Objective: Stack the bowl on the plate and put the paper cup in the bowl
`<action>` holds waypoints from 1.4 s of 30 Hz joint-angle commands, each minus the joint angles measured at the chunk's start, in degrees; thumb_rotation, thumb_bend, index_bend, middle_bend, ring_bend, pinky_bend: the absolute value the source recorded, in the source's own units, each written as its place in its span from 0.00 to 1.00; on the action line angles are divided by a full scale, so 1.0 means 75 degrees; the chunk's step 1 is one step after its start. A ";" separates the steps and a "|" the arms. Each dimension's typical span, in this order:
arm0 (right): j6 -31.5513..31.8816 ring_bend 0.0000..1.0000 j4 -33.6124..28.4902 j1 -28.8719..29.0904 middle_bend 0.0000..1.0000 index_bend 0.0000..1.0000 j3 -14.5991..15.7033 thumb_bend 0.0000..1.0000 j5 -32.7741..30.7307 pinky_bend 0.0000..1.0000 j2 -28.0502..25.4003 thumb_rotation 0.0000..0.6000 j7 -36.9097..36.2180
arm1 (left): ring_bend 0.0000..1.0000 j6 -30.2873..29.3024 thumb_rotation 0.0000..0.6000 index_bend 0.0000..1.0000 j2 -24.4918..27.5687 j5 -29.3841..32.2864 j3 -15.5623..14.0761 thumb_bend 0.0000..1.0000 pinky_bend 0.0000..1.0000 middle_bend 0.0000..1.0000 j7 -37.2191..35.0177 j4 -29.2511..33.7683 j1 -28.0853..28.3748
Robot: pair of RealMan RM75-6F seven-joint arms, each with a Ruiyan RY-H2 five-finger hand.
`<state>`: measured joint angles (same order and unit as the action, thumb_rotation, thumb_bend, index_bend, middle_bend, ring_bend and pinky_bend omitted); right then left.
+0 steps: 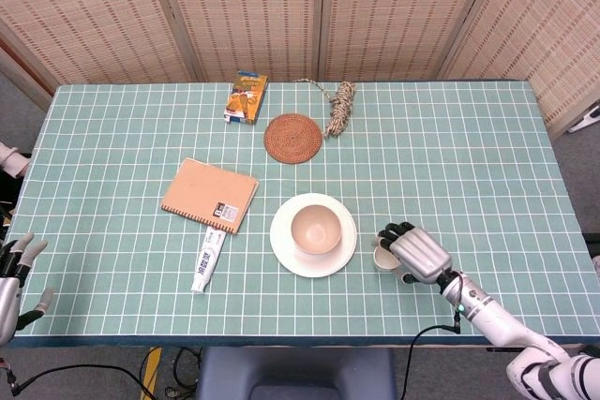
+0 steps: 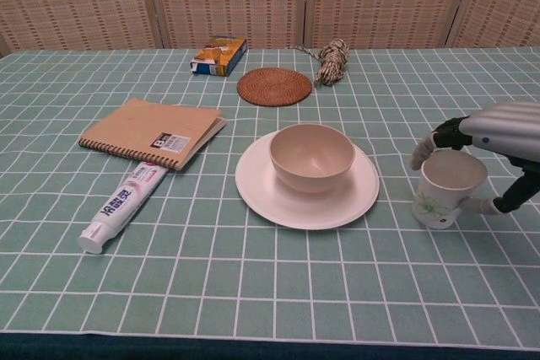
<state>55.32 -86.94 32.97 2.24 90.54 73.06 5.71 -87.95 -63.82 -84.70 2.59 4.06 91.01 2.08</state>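
Observation:
The cream bowl sits upright in the middle of the white plate at the table's centre front. Just right of the plate, the white paper cup with a green print leans slightly. My right hand grips it, fingers curled over the far rim and thumb pressed on the near side. In the head view the hand hides most of the cup. My left hand hangs off the table's front left corner, fingers apart, holding nothing.
A tan notebook and a toothpaste tube lie left of the plate. A woven coaster, a rope bundle and a small box lie at the back. Bamboo screens stand behind the table.

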 commanded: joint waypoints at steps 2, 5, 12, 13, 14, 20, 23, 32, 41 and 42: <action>0.0210 0.26 -0.0020 -0.0037 0.33 0.35 -0.0023 0.35 0.0107 0.38 -0.0043 1.00 -0.0119 | 0.10 -0.0016 1.00 0.15 0.0008 0.0010 0.0002 0.34 0.07 0.08 -0.0011 -0.0009 -0.0016; 0.0334 0.28 -0.0164 -0.0040 0.34 0.38 -0.0080 0.36 0.0138 0.41 -0.0206 1.00 -0.0103 | 0.10 -0.0007 1.00 0.15 0.0019 0.0013 0.0002 0.34 0.07 0.08 -0.0005 -0.0001 -0.0013; 0.0128 0.28 -0.0885 0.0357 0.34 0.38 -0.0556 0.36 -0.0057 0.42 -0.0751 1.00 -0.0126 | 0.10 -0.0052 1.00 0.15 0.0030 -0.0058 0.0012 0.34 0.07 0.08 0.0002 0.0040 -0.0002; 0.0053 0.28 -0.1002 0.0446 0.34 0.38 -0.0643 0.36 -0.0102 0.42 -0.0815 1.00 -0.0126 | 0.10 -0.0054 1.00 0.15 0.0032 -0.0069 0.0007 0.34 0.07 0.08 0.0005 0.0045 -0.0003; -0.0063 0.28 -0.1140 0.0576 0.34 0.38 -0.0760 0.36 -0.0163 0.42 -0.0891 1.00 -0.0098 | 0.10 -0.0056 1.00 0.15 0.0035 -0.0082 0.0002 0.34 0.07 0.08 0.0011 0.0055 -0.0002; -0.0801 0.28 -0.1417 0.1259 0.31 0.38 -0.1335 0.36 -0.0827 0.42 -0.0846 1.00 0.0466 | 0.10 -0.0069 1.00 0.15 0.0020 -0.0117 0.0002 0.34 0.07 0.08 0.0006 0.0068 0.0005; -0.1141 0.28 -0.1289 0.1573 0.30 0.38 -0.1513 0.36 -0.1173 0.42 -0.0575 1.00 0.0674 | 0.10 -0.0085 1.00 0.15 0.0020 -0.0123 -0.0005 0.34 0.07 0.08 -0.0004 0.0062 -0.0007; -0.1648 0.23 -0.0555 0.2271 0.27 0.38 -0.1793 0.35 -0.1784 0.42 0.0408 1.00 0.0913 | 0.09 -0.0152 1.00 0.15 0.0041 -0.0096 -0.0024 0.34 0.07 0.08 -0.0066 0.0024 -0.0082; -0.2047 0.19 0.0048 0.2800 0.23 0.32 -0.1804 0.35 -0.2193 0.39 0.1138 1.00 0.1161 | 0.09 -0.0146 1.00 0.15 0.0026 -0.0061 -0.0028 0.34 0.07 0.08 -0.0120 -0.0034 -0.0110; -0.2075 0.18 0.0101 0.2836 0.23 0.31 -0.1786 0.35 -0.2224 0.38 0.1184 1.00 0.1205 | 0.09 -0.0144 1.00 0.15 0.0021 -0.0060 -0.0029 0.34 0.07 0.08 -0.0124 -0.0045 -0.0111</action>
<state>40.14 -86.61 53.87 -11.28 74.20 81.51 14.35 -89.04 -63.65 -85.15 2.37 3.14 90.67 1.24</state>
